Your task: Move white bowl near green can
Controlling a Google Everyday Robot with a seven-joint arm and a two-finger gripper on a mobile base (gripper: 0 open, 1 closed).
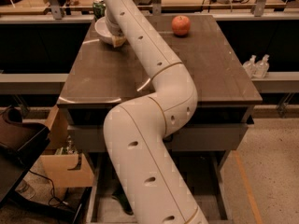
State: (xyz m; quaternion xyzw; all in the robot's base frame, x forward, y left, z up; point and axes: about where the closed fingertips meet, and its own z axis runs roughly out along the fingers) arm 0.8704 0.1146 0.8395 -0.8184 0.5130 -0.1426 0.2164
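Reaching to far left corner of table (210,73), my gripper (117,38) sits at right rim of white bowl (103,31). My own wrist hides grip, so cannot tell whether I hold bowl. Green can (98,7) stands just behind bowl, toward far edge. Red apple (181,25) well apart, rightward. I judge little travel left.

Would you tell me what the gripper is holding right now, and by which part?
It cannot be told: the gripper sits at the right-hand rim of the white bowl, but any grip itself is hidden.
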